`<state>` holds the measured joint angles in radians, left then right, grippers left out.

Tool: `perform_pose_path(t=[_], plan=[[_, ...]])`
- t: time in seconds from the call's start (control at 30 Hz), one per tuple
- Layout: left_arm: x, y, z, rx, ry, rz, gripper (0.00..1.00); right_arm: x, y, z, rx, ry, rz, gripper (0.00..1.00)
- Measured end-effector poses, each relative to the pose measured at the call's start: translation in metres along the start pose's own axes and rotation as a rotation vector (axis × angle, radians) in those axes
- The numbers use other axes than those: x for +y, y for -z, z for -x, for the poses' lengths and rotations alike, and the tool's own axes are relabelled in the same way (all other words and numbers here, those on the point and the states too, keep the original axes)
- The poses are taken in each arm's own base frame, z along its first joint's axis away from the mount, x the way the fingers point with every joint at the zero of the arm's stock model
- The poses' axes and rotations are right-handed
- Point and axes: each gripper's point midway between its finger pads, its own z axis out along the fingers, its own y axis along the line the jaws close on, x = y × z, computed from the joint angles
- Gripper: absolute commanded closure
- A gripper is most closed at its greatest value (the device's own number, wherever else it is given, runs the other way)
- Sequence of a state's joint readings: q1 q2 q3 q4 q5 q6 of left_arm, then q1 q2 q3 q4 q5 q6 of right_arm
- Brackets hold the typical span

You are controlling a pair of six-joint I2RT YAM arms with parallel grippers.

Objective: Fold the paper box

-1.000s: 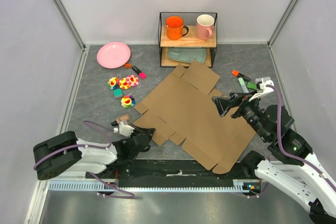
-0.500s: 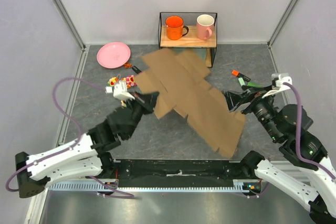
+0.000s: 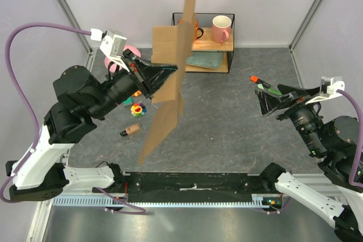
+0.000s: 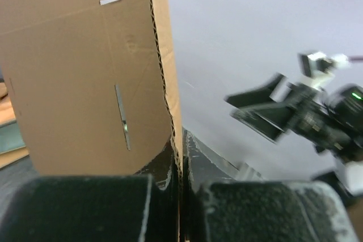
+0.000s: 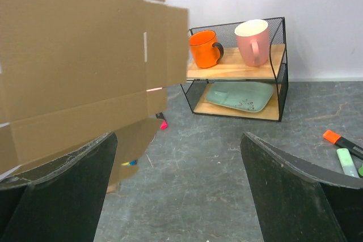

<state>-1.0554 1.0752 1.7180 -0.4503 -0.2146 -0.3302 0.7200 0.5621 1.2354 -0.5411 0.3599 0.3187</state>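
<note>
Pinching the paper box [image 3: 165, 120] tight, the left tool [image 3: 164, 73] holds it high, upper middle. The right tool [image 3: 271, 100] is open, empty. No folds yet.

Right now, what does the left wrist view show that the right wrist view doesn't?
Only the left wrist view: the left gripper shut on the corrugated edge of the paper box, and the right gripper open opposite it. Only the right wrist view: the whole wire rack, holding an orange mug and a pink mug, plus markers on the table. Both: the paper box, held up in the air.
</note>
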Motion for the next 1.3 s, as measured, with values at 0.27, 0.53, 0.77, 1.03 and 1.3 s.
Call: perform_pose_path(t=[0.27, 0.53, 0.77, 1.03, 1.3], plan=[[-0.057, 0.015, -0.003, 0.111, 0.010, -0.303, 0.98, -0.002, 0.003, -0.003, 0.017, -0.005, -0.007, 0.02], [-0.067, 0.039, 0.002, 0.136, 0.064, -0.361, 0.98, -0.001, 0.013, 0.016, -0.011, -0.019, -0.004, 0.02], [0.010, 0.008, -0.085, 0.322, 0.103, -0.196, 0.98, 0.005, 0.021, 0.032, -0.048, -0.035, 0.025, 0.02], [0.179, 0.005, -0.307, 0.779, 0.422, 0.139, 0.98, 0.016, 0.017, 0.010, 0.021, -0.042, 0.093, 0.02], [0.207, -0.006, -0.334, 0.803, 0.401, 0.155, 0.98, 0.005, -0.016, -0.084, 0.194, -0.081, 0.040, 0.02]])
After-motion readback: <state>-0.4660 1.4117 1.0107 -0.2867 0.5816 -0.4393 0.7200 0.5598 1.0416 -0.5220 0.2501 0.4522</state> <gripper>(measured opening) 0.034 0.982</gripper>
